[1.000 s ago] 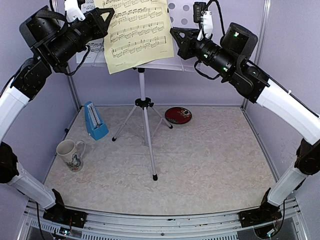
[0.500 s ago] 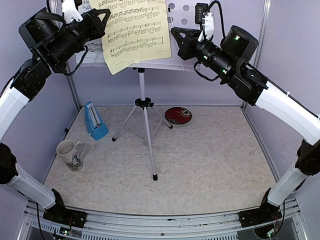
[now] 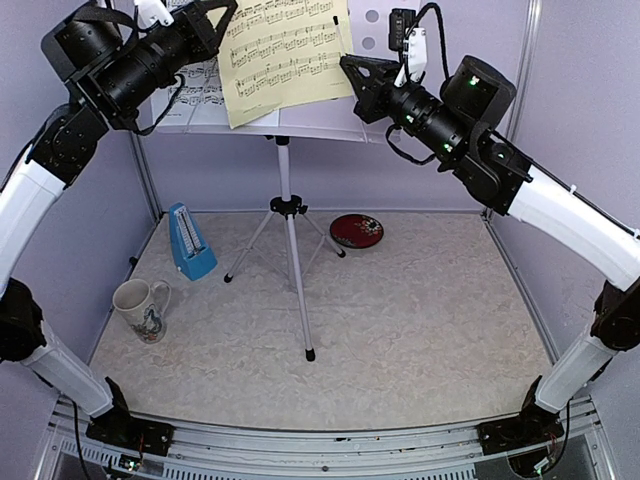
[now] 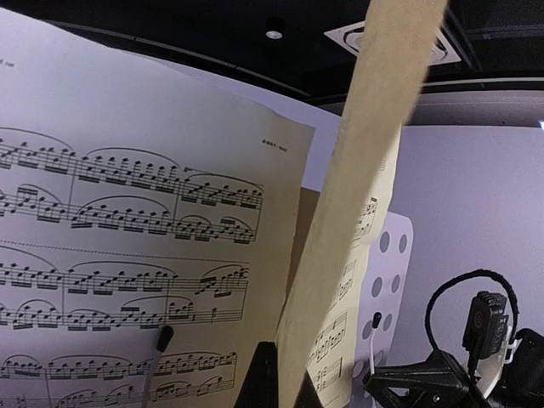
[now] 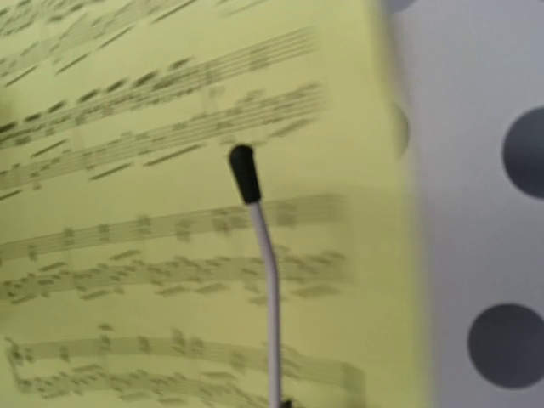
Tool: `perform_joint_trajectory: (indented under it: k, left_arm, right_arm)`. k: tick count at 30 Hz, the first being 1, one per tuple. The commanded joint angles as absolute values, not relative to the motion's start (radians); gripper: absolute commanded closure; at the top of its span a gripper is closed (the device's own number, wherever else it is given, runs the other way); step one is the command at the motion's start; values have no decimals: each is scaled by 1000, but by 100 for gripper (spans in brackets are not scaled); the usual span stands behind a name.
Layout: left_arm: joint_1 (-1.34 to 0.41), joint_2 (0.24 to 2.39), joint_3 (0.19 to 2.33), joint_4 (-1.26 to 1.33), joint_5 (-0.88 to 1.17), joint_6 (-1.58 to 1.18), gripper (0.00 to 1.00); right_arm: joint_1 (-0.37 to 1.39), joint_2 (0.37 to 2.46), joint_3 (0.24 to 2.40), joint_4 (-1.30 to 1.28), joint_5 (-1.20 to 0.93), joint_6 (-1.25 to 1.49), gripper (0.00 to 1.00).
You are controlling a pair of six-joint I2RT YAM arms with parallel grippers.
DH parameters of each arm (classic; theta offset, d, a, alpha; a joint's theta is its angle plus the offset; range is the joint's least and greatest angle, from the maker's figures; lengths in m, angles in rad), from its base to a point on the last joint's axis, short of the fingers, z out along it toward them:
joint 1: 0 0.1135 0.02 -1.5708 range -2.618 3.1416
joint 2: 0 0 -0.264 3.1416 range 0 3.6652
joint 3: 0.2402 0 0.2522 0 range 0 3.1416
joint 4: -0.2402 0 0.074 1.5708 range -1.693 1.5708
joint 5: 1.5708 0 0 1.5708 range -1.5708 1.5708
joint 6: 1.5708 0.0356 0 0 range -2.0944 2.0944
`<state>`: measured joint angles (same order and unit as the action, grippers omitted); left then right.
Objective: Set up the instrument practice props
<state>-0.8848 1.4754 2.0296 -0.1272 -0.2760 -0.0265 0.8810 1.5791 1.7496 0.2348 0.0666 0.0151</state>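
The white perforated music stand (image 3: 372, 18) rises on its silver tripod (image 3: 290, 215) at the back centre. A white music sheet (image 3: 197, 92) rests on its left half. My left gripper (image 3: 222, 12) is shut on the left edge of the yellow music sheet (image 3: 290, 55) and holds it out in front of the stand. In the left wrist view the yellow sheet (image 4: 340, 255) runs edge-on out of the gripper (image 4: 285, 365), beside the white sheet (image 4: 127, 255). My right gripper (image 3: 352, 82) is shut at the yellow sheet's right edge, by the stand's wire page holder (image 5: 255, 221). The blue metronome (image 3: 190, 240) stands at the left.
A white patterned mug (image 3: 140, 308) stands near the left front. A red round plate (image 3: 357, 230) lies behind the tripod on the right. The tripod's legs spread across the middle of the mat. Walls close in the back and sides.
My left gripper has lifted the yellow sheet up and to the right, higher on the stand. The right gripper has barely moved.
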Motion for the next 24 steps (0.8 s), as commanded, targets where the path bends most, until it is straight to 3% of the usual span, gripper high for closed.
perform_joint_trajectory:
  k: [1, 13, 24]
  left_arm:
    - [-880, 1558, 2121, -211, -133, 25, 100]
    - [-879, 1723, 2349, -374, -5, 211, 100]
    - [-874, 1755, 2372, -345, 23, 253, 100]
  right_arm:
    - [874, 1562, 1732, 238, 36, -13, 100]
    - [874, 1575, 1752, 206, -1, -25, 100]
    - [874, 1583, 1765, 200, -12, -23, 100]
